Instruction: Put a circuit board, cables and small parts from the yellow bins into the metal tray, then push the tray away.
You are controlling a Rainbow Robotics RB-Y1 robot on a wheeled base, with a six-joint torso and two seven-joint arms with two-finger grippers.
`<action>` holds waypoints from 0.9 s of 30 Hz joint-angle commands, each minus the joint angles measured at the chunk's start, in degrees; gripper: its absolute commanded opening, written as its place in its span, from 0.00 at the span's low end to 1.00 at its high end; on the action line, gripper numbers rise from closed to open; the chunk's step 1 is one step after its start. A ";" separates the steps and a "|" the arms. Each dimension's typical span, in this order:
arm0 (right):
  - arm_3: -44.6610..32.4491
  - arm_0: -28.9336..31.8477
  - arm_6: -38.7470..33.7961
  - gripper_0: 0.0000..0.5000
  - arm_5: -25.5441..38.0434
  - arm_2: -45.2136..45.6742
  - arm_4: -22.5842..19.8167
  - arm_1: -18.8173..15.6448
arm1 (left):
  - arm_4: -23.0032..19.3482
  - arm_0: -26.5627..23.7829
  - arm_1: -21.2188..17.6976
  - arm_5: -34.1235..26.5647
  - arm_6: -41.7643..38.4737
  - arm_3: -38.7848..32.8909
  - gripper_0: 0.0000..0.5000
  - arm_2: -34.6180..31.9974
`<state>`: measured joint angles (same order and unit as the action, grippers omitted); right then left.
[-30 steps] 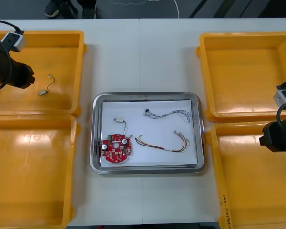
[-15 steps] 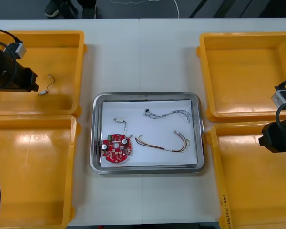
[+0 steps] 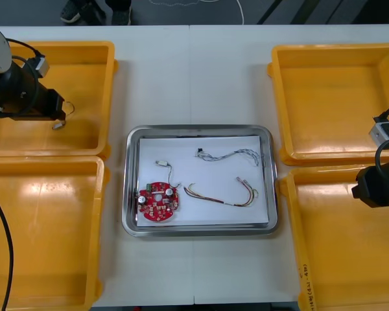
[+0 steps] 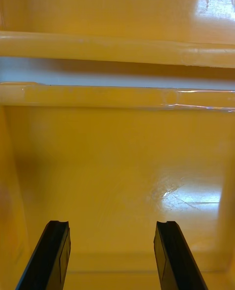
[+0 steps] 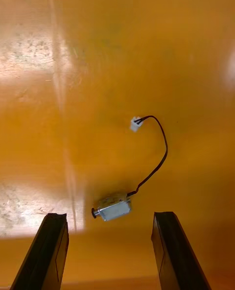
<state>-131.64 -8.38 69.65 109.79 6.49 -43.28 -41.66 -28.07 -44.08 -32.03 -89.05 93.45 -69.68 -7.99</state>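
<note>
A small metal part with a black wire and white plug lies on the floor of the far left yellow bin. My left gripper hangs open just above it, its fingertips either side of the part; from the front most of the part shows past the gripper. The metal tray in the middle holds a red circuit board, a blue and white cable, a red and yellow cable and another small metal part. My right gripper is open over the bare near right bin.
The near left bin and far right bin show bare floors. In the right wrist view a strip of table separates the rims of the two right bins. White table surrounds the tray on all sides.
My left arm has moved right across the far left bin until its gripper is over the small metal part. The right arm and the tray's contents have stayed still.
</note>
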 commanded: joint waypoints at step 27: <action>-1.51 0.73 1.37 1.00 0.21 2.12 -0.23 0.52 | 1.44 -2.68 2.06 7.14 -0.81 6.93 1.00 3.07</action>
<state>-131.64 -8.37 69.65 109.79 6.54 -43.30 -41.65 -27.26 -44.34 -30.47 -82.87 93.45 -63.29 -6.36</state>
